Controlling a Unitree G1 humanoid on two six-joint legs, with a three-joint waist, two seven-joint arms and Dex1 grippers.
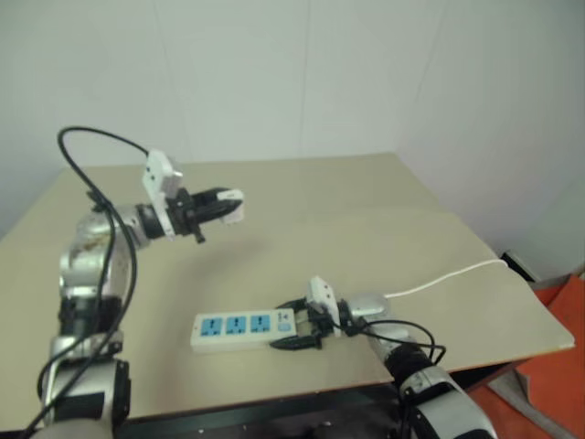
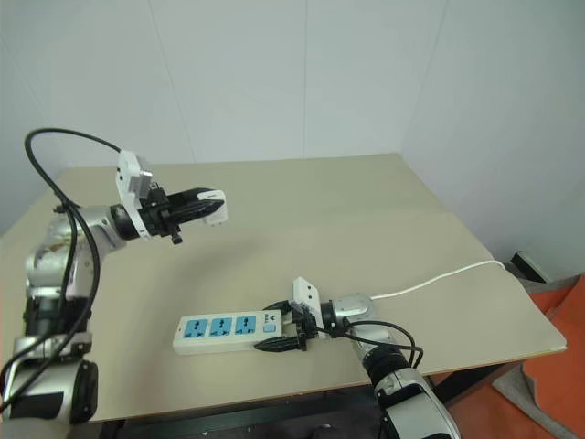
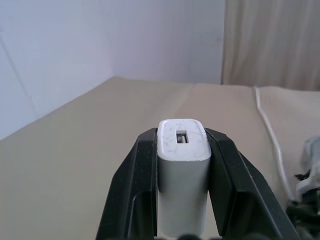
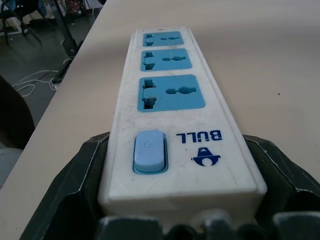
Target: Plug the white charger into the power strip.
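the white charger (image 3: pixel 183 165) is pinched between the two black fingers of the left gripper (image 1: pixel 222 207), held in the air above the middle of the table (image 1: pixel 384 197), well apart from the power strip (image 1: pixel 242 330). it looks small, light and rigid, with smooth plastic sides that could slip or twist if the grip is slack; the fingers hold it by its two flat flanks, which seems the right place, leaving one end free. its prongs are not visible, so which way they point cannot be told. the power strip lies flat near the table's front edge, its switch end clamped between the fingers of the right gripper (image 1: pixel 302 327), the three blue socket faces pointing up and uncovered. it is stiff and likely light enough to skid under a push, so that hold should steady it. its thin cord (image 1: pixel 448 274) trails toward the right edge. there is open table behind and left of the strip, and free air above the sockets for coming straight down.
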